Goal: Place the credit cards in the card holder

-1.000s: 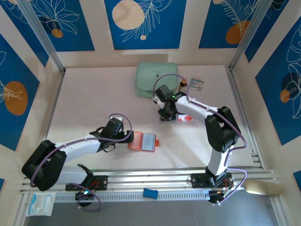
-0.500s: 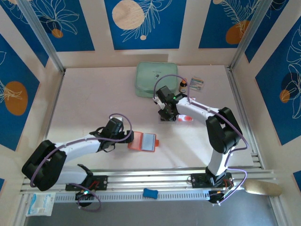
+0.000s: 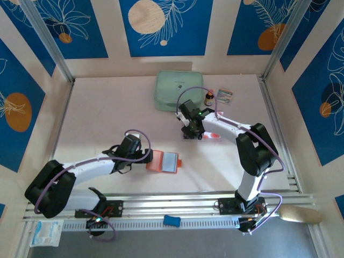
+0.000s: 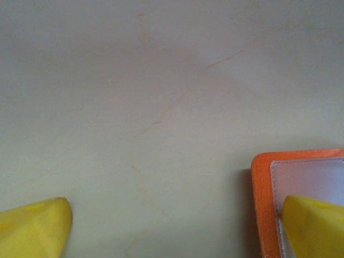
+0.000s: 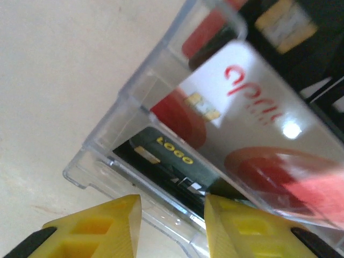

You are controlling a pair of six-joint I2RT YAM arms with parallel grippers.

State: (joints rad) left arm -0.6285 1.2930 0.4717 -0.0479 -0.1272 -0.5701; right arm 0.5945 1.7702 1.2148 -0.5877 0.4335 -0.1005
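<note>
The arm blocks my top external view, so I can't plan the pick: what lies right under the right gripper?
Observer: The right wrist view shows a clear tray holding the credit cards; a dark card with yellow lettering lies nearest the right gripper.
Operator: Is it gripping anything?
Observer: No, its fingers stand apart with nothing pinched between them.
Operator: And the other arm?
Observer: The left gripper is wide open; in its wrist view one fingertip hangs over the card holder's clear window.
</note>
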